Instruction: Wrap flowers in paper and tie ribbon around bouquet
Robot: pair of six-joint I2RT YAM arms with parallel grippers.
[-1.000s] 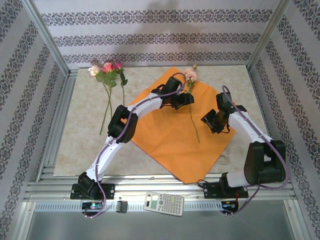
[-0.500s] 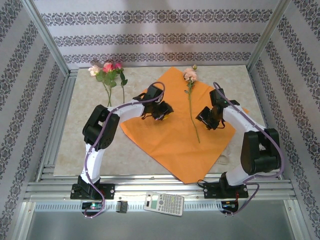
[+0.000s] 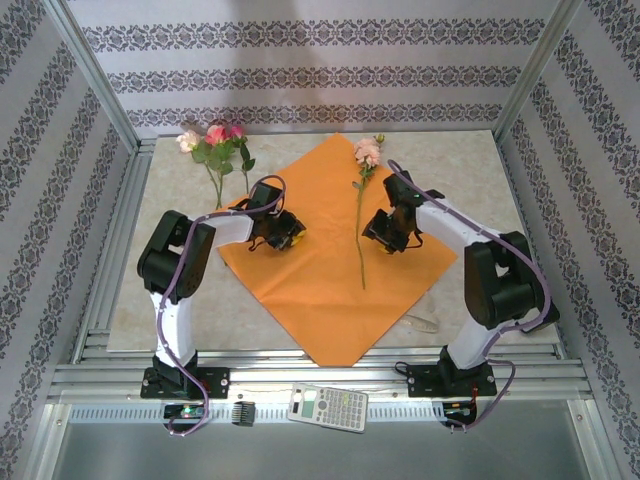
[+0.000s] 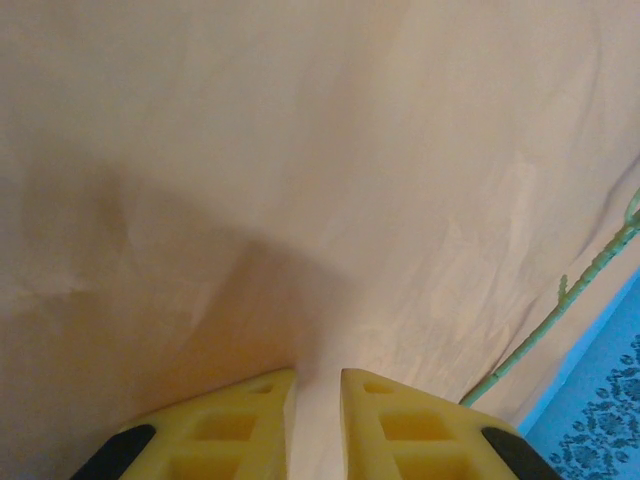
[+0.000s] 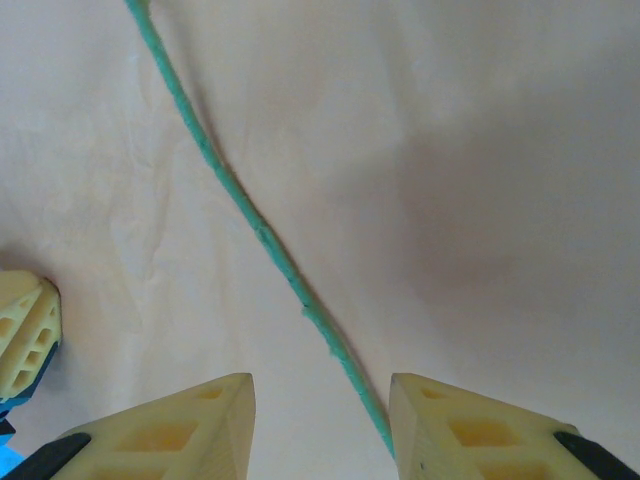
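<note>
- Top external: the paper [image 3: 320, 300] lies as a diamond on the counter [image 3: 201, 307]. It carries one pale rose [image 3: 367, 150], head near the far corner.
- Its stem [image 3: 361, 225] runs far-to-near down the sheet's middle.
- The other flowers [image 3: 215, 140] lie on bare counter beyond the sheet's left corner, well apart from both claws.
- My right claw [image 3: 383, 235] hangs just right of the stem. My left claw [image 3: 284, 237] is over the sheet's left part, farther off, so the right arm is the nearer.
- Right wrist: my right claw [image 5: 320, 385] is partly open and empty. The stem crosses its gap diagonally, reaching the right-hand finger's inner edge.
- Left wrist: my left claw [image 4: 318, 375] is nearly closed, low over paper. I cannot tell whether it pinches a fold.
</note>
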